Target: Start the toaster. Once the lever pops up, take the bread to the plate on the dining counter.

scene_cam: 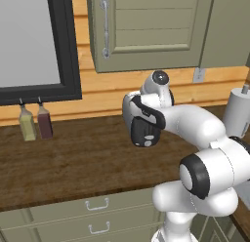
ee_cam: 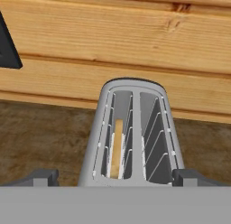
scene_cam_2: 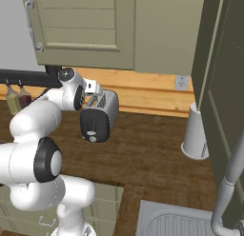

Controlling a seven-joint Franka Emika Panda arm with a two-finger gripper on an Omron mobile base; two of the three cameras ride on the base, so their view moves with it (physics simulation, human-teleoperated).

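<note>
**Hand poised over the toaster, jaws wide, nothing held**

Surface: a dark brown wood-grain counter (scene_cam_2: 157, 144) runs beneath a wall of orange-tan planks. Pale green drawers with metal handles (scene_cam: 97, 205) sit under the counter's front edge.

The toaster (scene_cam_2: 101, 113) stands on this counter, close to the plank wall, its black end panel facing the base with a pale round knob low on it. Behind it, above the planks, hangs a grey-green wall cabinet (scene_cam_2: 86, 25). Left of the toaster a black-framed window (scene_cam: 34, 46) meets the wall, with two small bottles (scene_cam: 35, 121) below it on the counter. Right of the toaster stands a white paper-towel roll (scene_cam_2: 195, 132), and nearer the base on that side is the corner of a steel sink (scene_cam_2: 176, 221) with a grey faucet.

The bread (ee_cam: 117, 146) sits sunk in the toaster's left slot as the hand view shows it; the right slot shows bare wire guides.

Arm: folded up from the base, elbow high, wrist bent over the toaster's top. The gripper (ee_cam: 115, 175) points forward and down at a slant towards the slots, its two fingertips (ee_cam: 43, 175) spread fully apart, one on each side of the toaster body, gripping nothing.
</note>
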